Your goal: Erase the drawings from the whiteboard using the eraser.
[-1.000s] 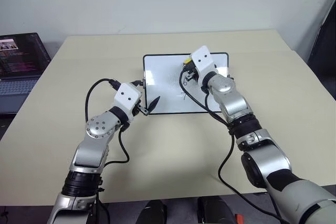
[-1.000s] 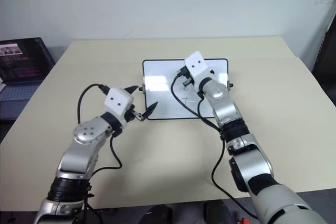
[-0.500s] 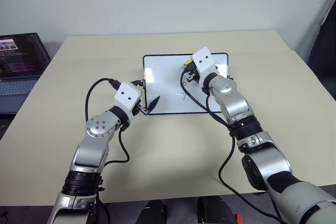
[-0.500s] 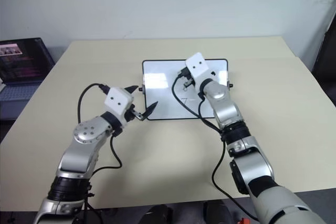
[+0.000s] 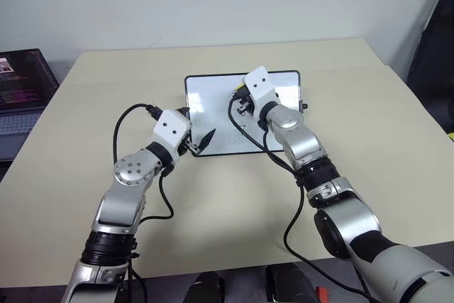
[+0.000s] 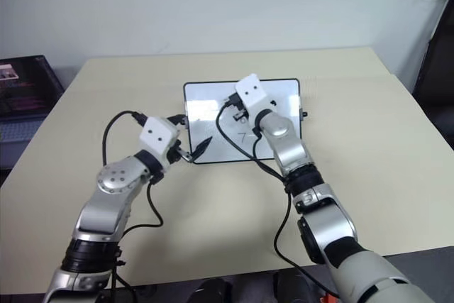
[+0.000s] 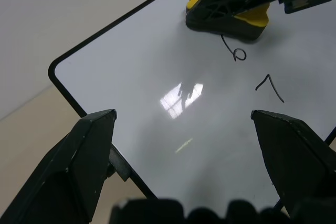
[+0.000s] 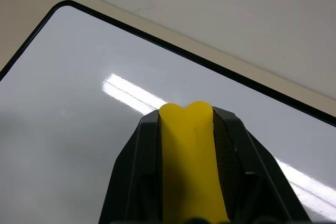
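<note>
Right hand clamped on yellow eraser, now shifted toward nine o'clock across whiteboard, eraser pressed flat at board's upper middle. Just at five o'clock of eraser, a looped digit and a 7 still there; no 8 visible, so top mark probably wiped. Left hand spread open, unmoved, straddling board's seven o'clock corner. Board at bench centre. Next, likely downward strokes.
</note>
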Motion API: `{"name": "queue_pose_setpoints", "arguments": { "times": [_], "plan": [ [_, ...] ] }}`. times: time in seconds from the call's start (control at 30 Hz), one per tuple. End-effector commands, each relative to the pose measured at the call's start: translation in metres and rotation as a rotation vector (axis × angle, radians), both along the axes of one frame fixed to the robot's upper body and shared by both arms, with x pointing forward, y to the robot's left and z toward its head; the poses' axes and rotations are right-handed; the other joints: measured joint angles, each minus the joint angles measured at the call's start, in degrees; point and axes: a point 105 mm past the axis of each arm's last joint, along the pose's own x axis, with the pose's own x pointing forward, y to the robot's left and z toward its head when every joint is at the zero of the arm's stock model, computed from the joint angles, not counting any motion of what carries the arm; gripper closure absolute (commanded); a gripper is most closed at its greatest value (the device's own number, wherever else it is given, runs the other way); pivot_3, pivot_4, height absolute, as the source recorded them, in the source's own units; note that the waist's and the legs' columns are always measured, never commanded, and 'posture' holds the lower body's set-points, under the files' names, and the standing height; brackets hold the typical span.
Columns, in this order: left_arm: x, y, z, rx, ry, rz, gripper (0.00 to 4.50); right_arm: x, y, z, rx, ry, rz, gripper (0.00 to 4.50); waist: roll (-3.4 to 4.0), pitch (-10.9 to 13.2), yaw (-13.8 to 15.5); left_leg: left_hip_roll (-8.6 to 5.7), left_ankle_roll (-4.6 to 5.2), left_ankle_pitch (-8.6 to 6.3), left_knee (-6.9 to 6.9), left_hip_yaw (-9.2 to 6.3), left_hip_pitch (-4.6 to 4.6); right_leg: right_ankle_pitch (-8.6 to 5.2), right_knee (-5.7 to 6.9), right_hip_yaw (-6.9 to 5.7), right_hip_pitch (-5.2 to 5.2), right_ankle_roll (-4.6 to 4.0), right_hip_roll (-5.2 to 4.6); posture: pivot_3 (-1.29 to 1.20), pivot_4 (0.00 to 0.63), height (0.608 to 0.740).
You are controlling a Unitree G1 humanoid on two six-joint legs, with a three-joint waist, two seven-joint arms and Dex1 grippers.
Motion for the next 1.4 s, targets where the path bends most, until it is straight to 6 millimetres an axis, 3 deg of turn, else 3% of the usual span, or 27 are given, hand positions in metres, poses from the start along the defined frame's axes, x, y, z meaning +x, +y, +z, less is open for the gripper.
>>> {"name": "queue_pose_setpoints", "arguments": {
  "times": [0.03,0.2,0.63,0.77,1.13,1.4],
  "plan": [
    [-0.004,0.001,0.016,0.009,-0.06,0.001,0.0,-0.002,0.01,0.003,-0.009,-0.009,0.024,3.51,0.0,0.0,-0.1,0.0,0.0,0.0,0.0,0.0,0.0,0.0,0.0,0.0,0.0,0.0,0.0,0.0,0.15,0.74],
    [-0.003,0.001,0.016,0.008,-0.06,0.002,0.0,-0.002,0.012,0.001,-0.016,-0.013,0.028,3.51,0.0,0.0,-0.1,0.01,0.0,0.0,0.0,-0.01,-0.01,0.0,-0.01,0.01,0.0,0.0,0.01,0.0,0.15,0.74],
    [0.001,-0.003,0.013,0.003,-0.054,-0.015,0.0,0.013,-0.045,-0.004,-0.114,-0.036,-0.104,3.51,0.0,0.0,1.1,-0.01,0.0,0.0,0.01,-0.07,-0.02,0.01,-0.03,0.0,0.03,0.02,0.01,0.0,0.15,0.74],
    [0.003,-0.003,0.013,0.003,-0.054,-0.017,0.0,0.014,-0.054,-0.003,-0.116,-0.035,-0.12,3.51,0.0,0.0,1.7,-0.02,0.0,0.0,0.01,-0.08,-0.02,0.02,-0.03,-0.02,0.05,0.02,0.01,0.0,0.15,0.74],
    [0.005,-0.005,0.012,0.002,-0.06,-0.026,0.0,0.008,-0.064,-0.003,-0.111,-0.029,-0.131,3.51,-0.01,0.0,1.7,-0.02,0.0,0.01,0.02,-0.07,-0.02,0.03,-0.04,-0.03,0.06,0.02,0.01,0.0,0.15,0.74],
    [0.003,-0.005,0.012,0.002,-0.06,-0.028,0.0,-0.015,-0.065,0.01,-0.079,-0.04,-0.082,3.51,-0.01,0.0,1.7,-0.01,0.0,0.01,0.01,-0.09,-0.1,0.03,-0.11,-0.03,0.01,0.03,0.0,0.0,0.15,0.74]
  ]
}}
